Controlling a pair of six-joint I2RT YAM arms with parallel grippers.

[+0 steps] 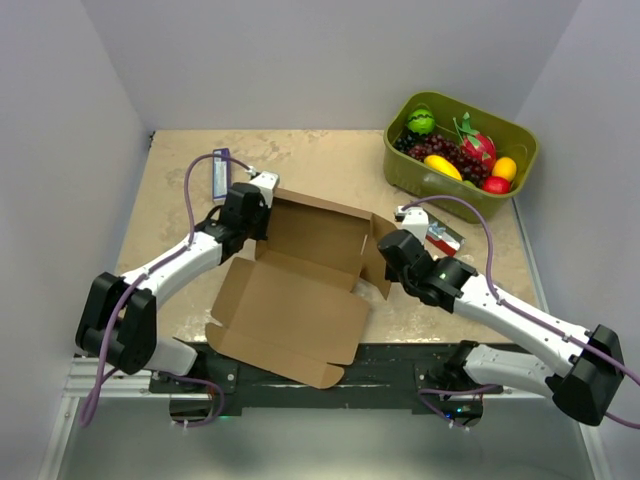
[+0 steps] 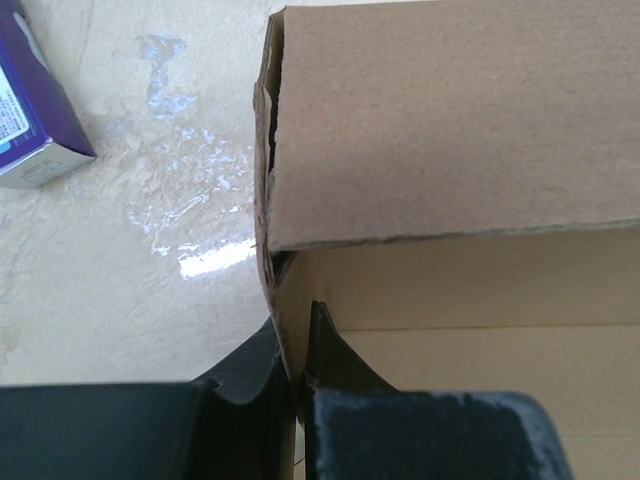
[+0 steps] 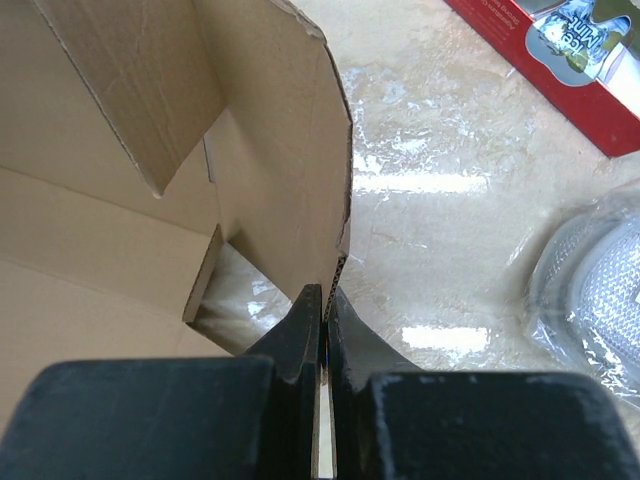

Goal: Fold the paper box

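The paper box (image 1: 300,300) is a brown cardboard sheet lying partly folded in the middle of the table, with its wide lid panel spread toward the near edge. My left gripper (image 1: 262,207) is at the box's left side. In the left wrist view it (image 2: 295,340) is shut on the raised left wall of the box (image 2: 450,130). My right gripper (image 1: 386,250) is at the box's right side. Seen from the right wrist, it (image 3: 327,297) is shut on the edge of the upright right flap (image 3: 270,150).
An olive-green bin (image 1: 400,165) of toy fruit stands at the back right. A purple carton (image 1: 221,172) (image 2: 25,110) lies beyond the left gripper. A red packet (image 1: 443,238) (image 3: 560,70) lies right of the box. Clear plastic wrap (image 3: 600,290) shows at the right wrist view's edge.
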